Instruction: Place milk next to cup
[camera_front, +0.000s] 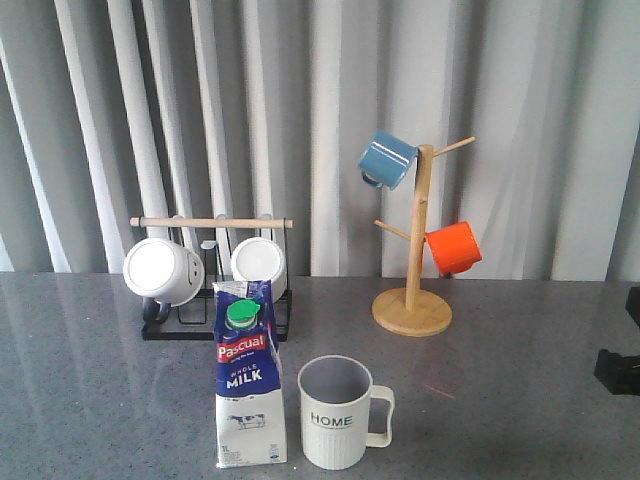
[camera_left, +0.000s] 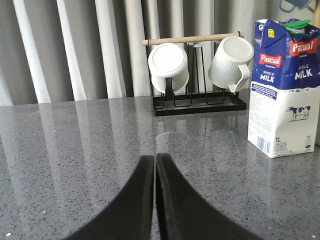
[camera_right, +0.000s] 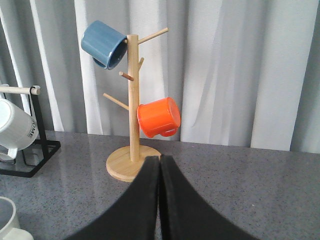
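The milk (camera_front: 250, 385) is a blue and white carton with a green cap, standing upright near the table's front edge. Just to its right, a small gap away, stands the cup (camera_front: 335, 412), a white mug lettered "HOME", handle to the right. The left wrist view also has the milk (camera_left: 284, 90), off to one side and well beyond my left gripper (camera_left: 155, 157), which is shut and empty over bare table. My right gripper (camera_right: 160, 158) is shut and empty too, facing the mug tree. A white rim (camera_right: 7, 220) at that view's corner may be the cup.
A black wire rack (camera_front: 215, 300) with a wooden bar holds two white mugs behind the milk. A wooden mug tree (camera_front: 412, 300) at the back right carries a blue mug (camera_front: 386, 158) and an orange mug (camera_front: 454, 247). Dark arm parts (camera_front: 620, 370) sit at the right edge.
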